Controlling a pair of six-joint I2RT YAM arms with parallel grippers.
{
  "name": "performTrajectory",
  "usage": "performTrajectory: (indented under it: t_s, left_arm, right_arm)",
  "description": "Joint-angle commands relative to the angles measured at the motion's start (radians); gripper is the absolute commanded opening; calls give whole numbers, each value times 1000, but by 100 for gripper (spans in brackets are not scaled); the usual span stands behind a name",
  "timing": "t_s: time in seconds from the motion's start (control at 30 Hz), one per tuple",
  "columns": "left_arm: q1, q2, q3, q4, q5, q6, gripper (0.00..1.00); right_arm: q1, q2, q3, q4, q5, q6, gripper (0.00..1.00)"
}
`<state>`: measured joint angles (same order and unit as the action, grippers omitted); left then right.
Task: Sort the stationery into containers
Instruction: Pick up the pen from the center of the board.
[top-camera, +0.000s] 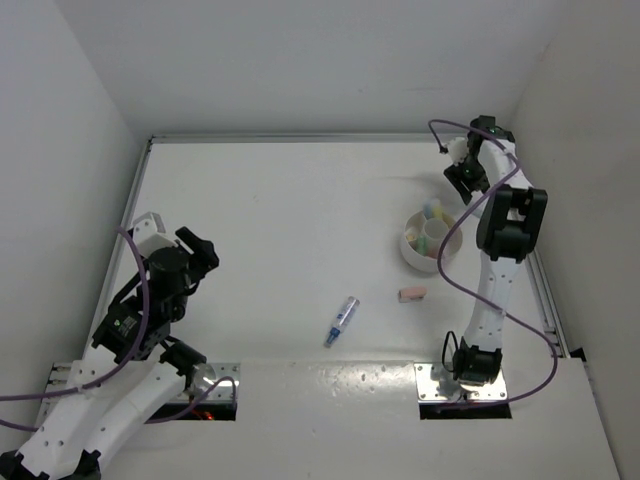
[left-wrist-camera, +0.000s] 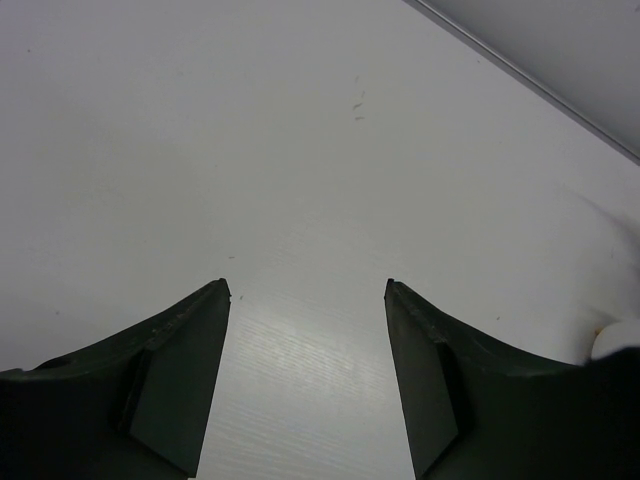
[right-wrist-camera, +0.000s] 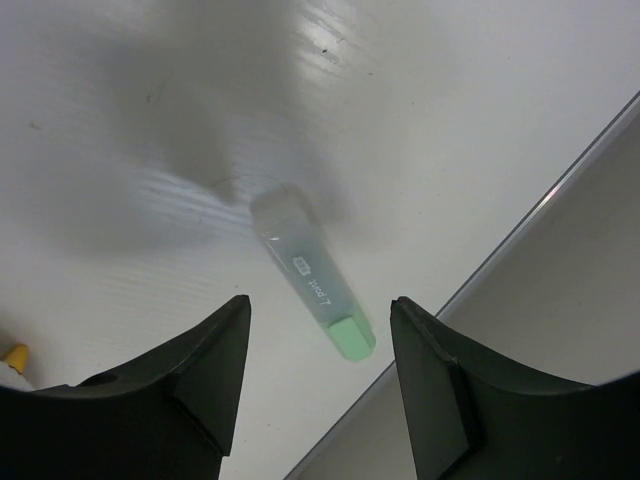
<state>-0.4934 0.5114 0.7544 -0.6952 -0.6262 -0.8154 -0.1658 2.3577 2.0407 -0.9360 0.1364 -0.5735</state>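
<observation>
A highlighter (right-wrist-camera: 305, 270) with a clear grey barrel and a green end lies flat on the table, close to the table's edge. My right gripper (right-wrist-camera: 320, 303) hangs over it, open, with the green end between the jaws and apart from both. From above, that gripper (top-camera: 462, 182) is at the far right, behind the round white bowl (top-camera: 411, 250), which holds several pens. A blue pen (top-camera: 342, 320) and a small beige-pink block (top-camera: 412, 294) lie on the table nearer the front. My left gripper (left-wrist-camera: 307, 288) is open over bare table at the left (top-camera: 200, 250).
A metal strip (right-wrist-camera: 520, 225) and the wall run just to the right of the green-ended highlighter. A yellow tip (right-wrist-camera: 12, 354) shows at the lower left edge of the right wrist view. Square metal plates (top-camera: 440, 382) hold the arm bases at the near edge.
</observation>
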Motion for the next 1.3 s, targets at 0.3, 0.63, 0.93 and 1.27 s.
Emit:
performTrajectory:
  t_s: [0.3, 0.63, 0.93, 1.27]
  left_arm:
    - [13, 7, -3, 40, 10, 25, 69]
    - [13, 7, -3, 40, 10, 25, 69]
    - [13, 16, -3, 40, 10, 25, 69]
    - [13, 16, -3, 40, 0, 25, 69]
  right_arm:
    - [25, 170, 265, -254, 61, -112, 59]
    - [52, 244, 296, -254, 177, -94, 60]
    - [52, 296, 335, -310, 218, -94, 63]
    - [52, 325, 287, -463, 85, -140, 63]
